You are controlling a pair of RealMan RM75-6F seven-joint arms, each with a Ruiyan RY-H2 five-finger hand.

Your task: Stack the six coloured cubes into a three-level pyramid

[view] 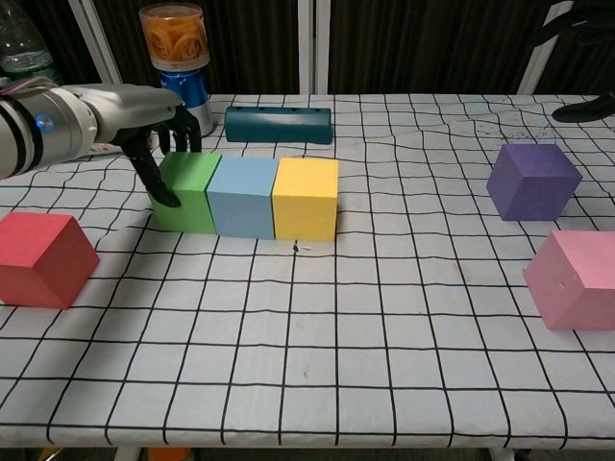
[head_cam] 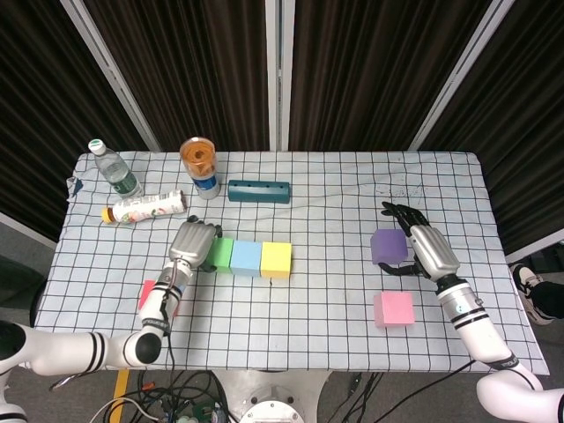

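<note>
Red cube [view: 43,257] and pink cube [view: 577,279] sit nearest, at the chest view's lower edges. Mid-frame, green [view: 187,190], blue [view: 245,195] and yellow [view: 306,198] cubes form the base row, touching; the left hand [view: 144,120] presses green's outer face, gripping nothing. Toward the right, the right hand [head_cam: 421,249] hovers open above the purple cube [head_cam: 388,247], apparently unlifted. Best approach: square the row before stacking. Six cubes, one per colour.
</note>
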